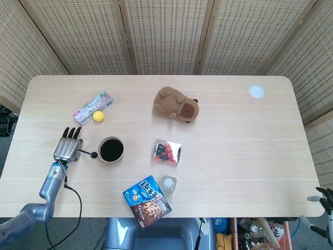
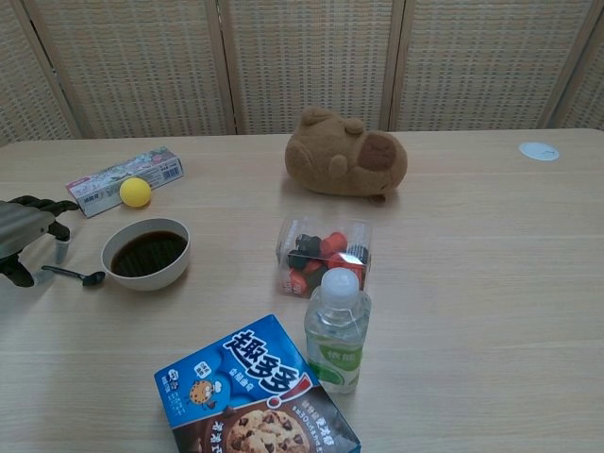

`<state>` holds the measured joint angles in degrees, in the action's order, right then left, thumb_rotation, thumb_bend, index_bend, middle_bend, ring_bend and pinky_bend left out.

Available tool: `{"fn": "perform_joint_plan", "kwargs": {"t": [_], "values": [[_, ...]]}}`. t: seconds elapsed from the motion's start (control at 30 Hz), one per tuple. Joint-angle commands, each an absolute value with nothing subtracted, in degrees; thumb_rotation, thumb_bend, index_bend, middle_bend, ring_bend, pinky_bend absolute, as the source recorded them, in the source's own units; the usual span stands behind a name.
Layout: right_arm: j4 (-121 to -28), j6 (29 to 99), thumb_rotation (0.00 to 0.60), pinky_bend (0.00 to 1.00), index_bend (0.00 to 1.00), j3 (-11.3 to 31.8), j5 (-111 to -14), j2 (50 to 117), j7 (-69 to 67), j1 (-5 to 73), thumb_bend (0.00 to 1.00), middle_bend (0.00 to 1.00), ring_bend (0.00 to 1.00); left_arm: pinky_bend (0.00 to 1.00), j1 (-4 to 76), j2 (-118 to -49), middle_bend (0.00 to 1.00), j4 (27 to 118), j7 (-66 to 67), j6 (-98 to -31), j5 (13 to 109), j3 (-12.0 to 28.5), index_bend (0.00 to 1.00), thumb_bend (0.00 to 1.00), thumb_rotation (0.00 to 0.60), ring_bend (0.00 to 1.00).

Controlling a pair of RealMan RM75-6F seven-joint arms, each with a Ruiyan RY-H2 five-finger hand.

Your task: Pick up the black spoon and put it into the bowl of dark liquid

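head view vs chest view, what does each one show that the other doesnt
Only the head view shows the right hand, off the table's near right corner, and the left forearm. Only the chest view shows the water bottle side-on, standing upright with its label. Both show the left hand over the black spoon's handle, the spoon lying beside the bowl of dark liquid, and the plush toy.

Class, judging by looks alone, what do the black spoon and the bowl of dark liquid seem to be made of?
Slim black spoon: probably plastic, possibly coated metal; uniformly dark with slight sheen. Round cream bowl of dark liquid: likely glazed ceramic or melamine; smooth, thick, pale rim.
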<state>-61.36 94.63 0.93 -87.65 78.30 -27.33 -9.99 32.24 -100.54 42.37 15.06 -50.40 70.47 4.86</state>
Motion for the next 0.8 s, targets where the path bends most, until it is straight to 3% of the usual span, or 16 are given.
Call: {"fn": "perform_joint_plan", "kwargs": {"t": [0.03,0.8], "values": [[-61.36,94.64,0.6,0.24,0.43,0.95,-87.62,78.29,-27.31,-10.02,0.3,0.3,0.15,0.0,32.25,-100.74,0.0,41.99,15.18,-50.29,70.5,5.02,0.5,0.37,0.6,0.0],[-61.44,94.31,0.6,0.24,0.43,1.01,-87.36,78.24,-27.02,-10.27,0.3,0.3,0.15,0.0,32.59,-102.06,0.0,40.38,15.02,-48.42,70.01,6.33,0.51,0.38,0.6,0.0]]}}
